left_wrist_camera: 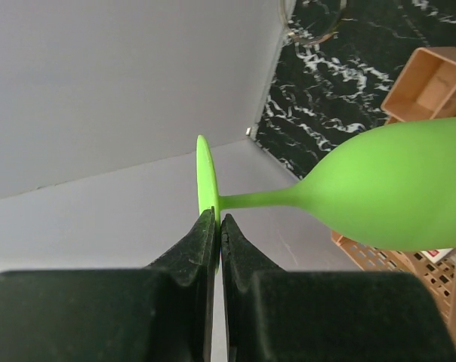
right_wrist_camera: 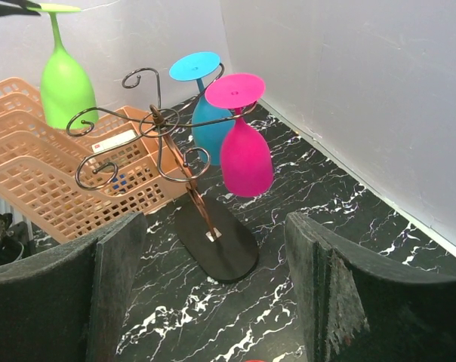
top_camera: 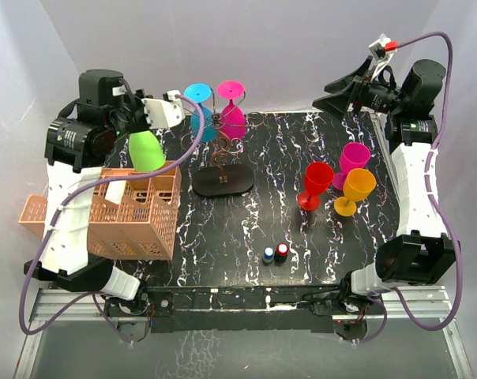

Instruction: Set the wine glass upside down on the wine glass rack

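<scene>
While the green wine glass (top_camera: 146, 150) hangs bowl-down, stem upright, over the orange lattice crate (top_camera: 136, 209), we see the left gripper (left_wrist_camera: 217, 226) clenched on its foot. The wine glass rack (top_camera: 220, 162) stands to its right, and the right gripper (right_wrist_camera: 213, 241) gapes, well apart.

No word, number or brand can be read in any of the three views. One printed item is a small white label (right_wrist_camera: 115, 140) with a red mark, seen among the open compartments of the orange crate (right_wrist_camera: 32, 188). Its print is too small and blurred to make out, and the views do not show whether it is stuck on or lies loose. In the left wrist view an edge of the same label shows a red stripe, again with no legible characters.
</scene>
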### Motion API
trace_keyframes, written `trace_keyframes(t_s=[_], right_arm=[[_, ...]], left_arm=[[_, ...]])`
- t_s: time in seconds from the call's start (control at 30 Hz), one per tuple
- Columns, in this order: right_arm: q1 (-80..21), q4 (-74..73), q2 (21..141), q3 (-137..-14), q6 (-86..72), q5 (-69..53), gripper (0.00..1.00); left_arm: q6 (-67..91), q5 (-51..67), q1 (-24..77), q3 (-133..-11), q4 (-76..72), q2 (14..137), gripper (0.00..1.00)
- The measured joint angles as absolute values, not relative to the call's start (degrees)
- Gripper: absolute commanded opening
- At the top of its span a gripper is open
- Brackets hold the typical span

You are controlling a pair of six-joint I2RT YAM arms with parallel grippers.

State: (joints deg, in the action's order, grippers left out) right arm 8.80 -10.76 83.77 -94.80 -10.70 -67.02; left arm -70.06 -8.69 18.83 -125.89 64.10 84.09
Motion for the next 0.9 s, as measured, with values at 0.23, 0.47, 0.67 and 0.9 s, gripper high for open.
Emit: trace_keyframes(t_s=[0.23, 0.47, 0.67, 0.9], right_arm=[[9.0, -10.0, 83.6, -94.0, -10.9, -67.0, 0.80], [9.1, -9.9, 83.4, -93.0, -10.9, -67.0, 0.81], [9.4, -9.6, 83.4, -92.9, -11.1, -67.0, 0.81], [9.9, -8.8, 83.0, -92.3, -11.3, -67.0, 0.81]], left_arm=[[-70.5, -2.2, 18.8, -120.2, 63.5, 84.0, 0.00], [-70.6, 1.8, 18.8, -115.8, 60.1, 83.4, 0.00], [-70.8, 4.8, 19.3, -114.3, 56.8, 83.4, 0.00], [-72.5, 5.2, 22.8, -113.4, 54.1, 83.6, 0.00]])
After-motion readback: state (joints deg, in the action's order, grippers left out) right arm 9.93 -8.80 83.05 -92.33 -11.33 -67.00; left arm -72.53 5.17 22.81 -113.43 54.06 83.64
